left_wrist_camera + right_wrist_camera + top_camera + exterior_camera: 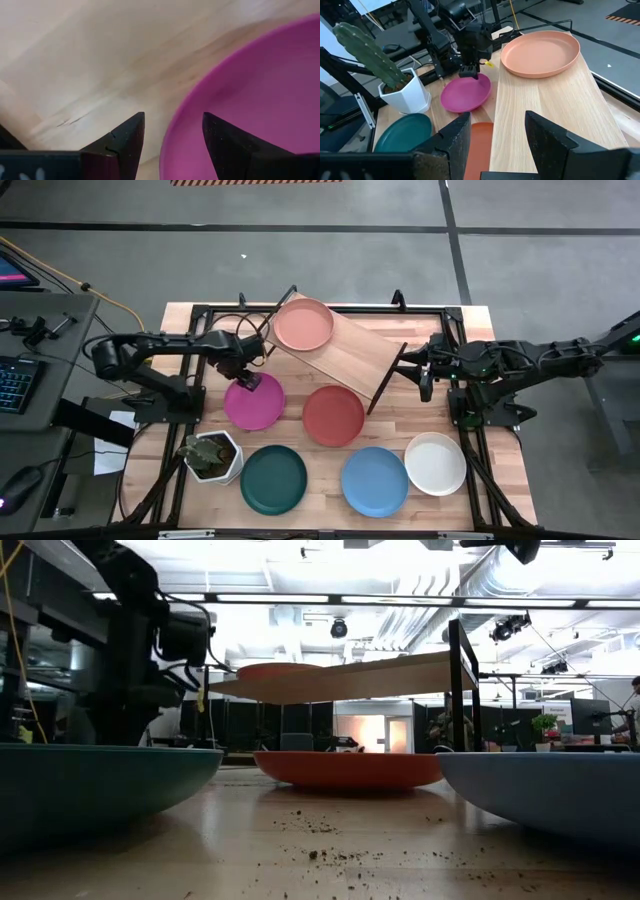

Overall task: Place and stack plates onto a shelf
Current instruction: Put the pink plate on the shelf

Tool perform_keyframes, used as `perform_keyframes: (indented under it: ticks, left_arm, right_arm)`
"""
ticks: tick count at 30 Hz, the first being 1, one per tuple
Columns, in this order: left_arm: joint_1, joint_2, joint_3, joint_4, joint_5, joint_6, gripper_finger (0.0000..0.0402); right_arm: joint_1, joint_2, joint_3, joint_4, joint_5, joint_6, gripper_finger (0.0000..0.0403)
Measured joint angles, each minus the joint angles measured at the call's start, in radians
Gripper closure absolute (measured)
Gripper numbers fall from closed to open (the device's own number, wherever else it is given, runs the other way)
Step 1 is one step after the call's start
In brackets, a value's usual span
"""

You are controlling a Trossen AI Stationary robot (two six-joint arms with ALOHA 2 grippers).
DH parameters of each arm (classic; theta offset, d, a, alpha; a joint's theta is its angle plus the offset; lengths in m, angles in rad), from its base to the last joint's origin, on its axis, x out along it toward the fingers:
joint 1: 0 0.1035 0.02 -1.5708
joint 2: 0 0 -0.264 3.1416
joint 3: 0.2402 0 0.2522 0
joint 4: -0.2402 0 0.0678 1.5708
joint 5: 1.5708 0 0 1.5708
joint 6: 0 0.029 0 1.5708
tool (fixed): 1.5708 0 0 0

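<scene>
- Nearest to us in the low view are the rims of the green plate and the blue plate, with dark crumbs scattered on the tabletop between them.
- We take the shelf as our landmark: it sits askew on the tabletop, one end carrying the peach plate, the rest of its board bare.
- The red plate lies on the table just beside the shelf's long front edge, partly under it as seen from the right wrist.
- The magenta plate lies on the table near the shelf's peach-plate end, beside the red one.
- The green, blue and white plate lie in a row farther out from the shelf, toward the table's front edge; a white pot with a cactus stands next to the green one.
- The left gripper is down at the magenta plate's rim near the shelf's end; its fingers are parted, straddling the rim, one over the wood and one over the plate, and we cannot tell whether they touch it.
- The right gripper hangs at the shelf's opposite end, fingers apart and holding nothing.
- The tabletop is pale plank wood in a black frame on a grey floor; beyond it we see a bright open room with ceiling ducts, light strips and desks.
</scene>
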Motion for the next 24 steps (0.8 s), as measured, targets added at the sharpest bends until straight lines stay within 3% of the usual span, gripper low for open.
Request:
perform_keyframes:
  ticks: [7,15,24]
  left_arm:
    - [0.004,0.058,0.002,0.052,0.045,0.032,0.0231]
    - [0.002,0.052,0.004,0.006,0.072,0.065,0.0380]
    - [0.002,-0.096,0.003,-0.062,0.090,0.063,0.0397]
  right_arm:
    - [0.000,0.000,0.000,0.000,0.000,-0.001,0.0234]
    - [0.000,0.000,0.000,-0.001,0.000,-0.001,0.0234]
    - [0.000,0.000,0.000,-0.001,0.008,-0.004,0.0234]
